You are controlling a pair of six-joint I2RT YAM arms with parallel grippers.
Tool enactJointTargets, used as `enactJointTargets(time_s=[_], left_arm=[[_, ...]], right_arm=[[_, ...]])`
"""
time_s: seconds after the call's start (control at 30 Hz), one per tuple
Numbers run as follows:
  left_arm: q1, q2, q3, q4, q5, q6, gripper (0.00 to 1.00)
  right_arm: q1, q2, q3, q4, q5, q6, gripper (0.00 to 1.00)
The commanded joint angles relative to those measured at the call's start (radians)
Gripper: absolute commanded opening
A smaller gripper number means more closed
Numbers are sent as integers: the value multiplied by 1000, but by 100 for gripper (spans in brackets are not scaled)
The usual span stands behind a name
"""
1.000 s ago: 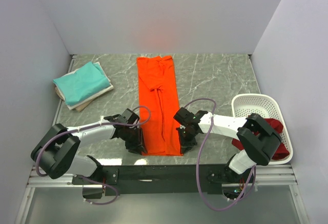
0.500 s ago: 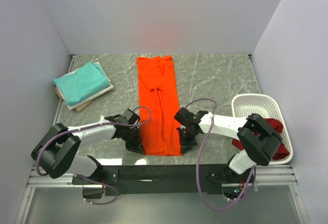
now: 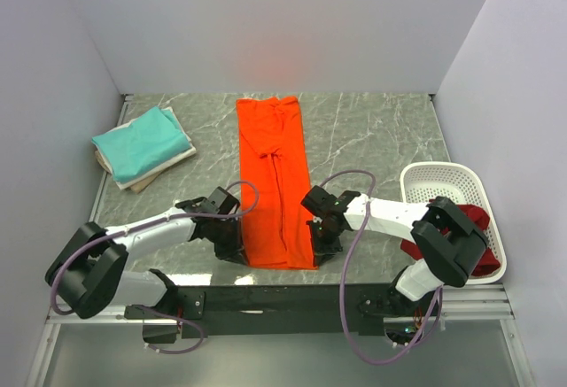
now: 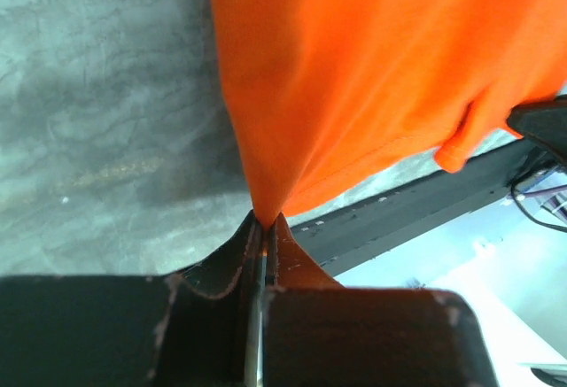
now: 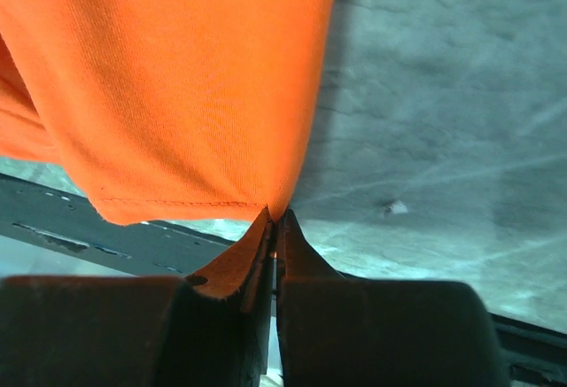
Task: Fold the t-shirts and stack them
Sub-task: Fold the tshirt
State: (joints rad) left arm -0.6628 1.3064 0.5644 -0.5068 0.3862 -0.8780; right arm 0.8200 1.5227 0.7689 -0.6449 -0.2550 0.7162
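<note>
Clamping the orange t-shirt (image 3: 273, 174), left pincer (image 4: 264, 224) and right pincer (image 5: 275, 220) show closed tips only in wrist views.

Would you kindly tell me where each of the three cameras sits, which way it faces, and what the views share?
Top external: above and behind the bases, looking down on the table; the left arm and right arm show, flanking the orange t-shirt.
Left wrist: on the left arm, looking along its fingers; the left gripper is shut on the shirt's near corner.
Right wrist: on the right arm, likewise; the right gripper is shut on the other near corner.
Shared: all three show the orange t-shirt and the table.
</note>
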Motion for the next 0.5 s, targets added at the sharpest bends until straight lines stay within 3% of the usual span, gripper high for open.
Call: enactJointTargets(time_s=[0.0, 0.47], left_arm=[[-4, -68, 71, -55, -50, -6, 0], [-4, -127, 207, -150, -108, -1, 0]], right_arm=[[-1, -53, 36, -84, 46, -9, 0], [-36, -124, 201, -245, 122, -11, 0]])
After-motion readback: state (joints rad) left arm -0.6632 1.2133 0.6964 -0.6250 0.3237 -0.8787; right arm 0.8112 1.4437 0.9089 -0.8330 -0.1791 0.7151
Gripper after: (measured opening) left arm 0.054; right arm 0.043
